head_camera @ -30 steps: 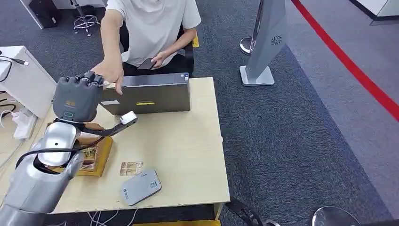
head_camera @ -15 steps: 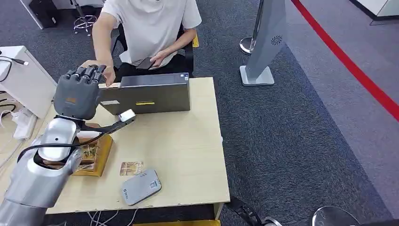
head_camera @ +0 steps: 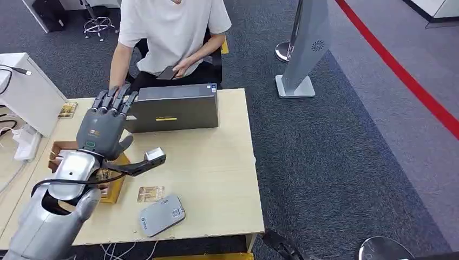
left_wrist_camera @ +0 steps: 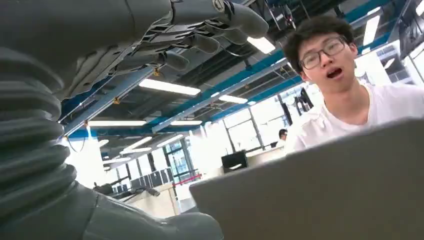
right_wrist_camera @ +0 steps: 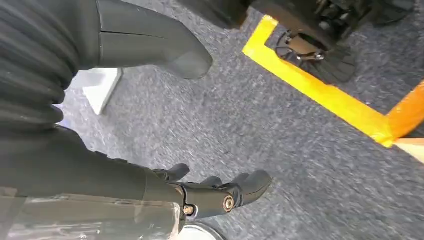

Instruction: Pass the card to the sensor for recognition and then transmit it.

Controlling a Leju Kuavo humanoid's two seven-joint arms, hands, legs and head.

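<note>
My left hand (head_camera: 103, 127) is raised over the table's left side, fingers stretched out and apart, holding nothing. In the left wrist view its fingers (left_wrist_camera: 200, 30) reach toward the person's head. One card (head_camera: 151, 193) lies flat on the table beside the grey sensor pad (head_camera: 162, 214) near the front edge. Another card (head_camera: 67, 110) lies at the table's far left corner. A wooden card holder (head_camera: 112, 181) sits under my left forearm. My right hand (right_wrist_camera: 225, 192) hangs over the carpet with nothing in it, fingers apart from the thumb.
An open grey laptop (head_camera: 173, 112) stands across the back of the wooden table (head_camera: 216, 162). A person (head_camera: 173, 32) sits behind it holding a phone. A white cabinet (head_camera: 27, 89) is at the left, a grey stand (head_camera: 303, 54) at the right.
The person's hand, which was touching my left hand's fingertips, is still at them. My left hand has come lower and slightly to the right.
</note>
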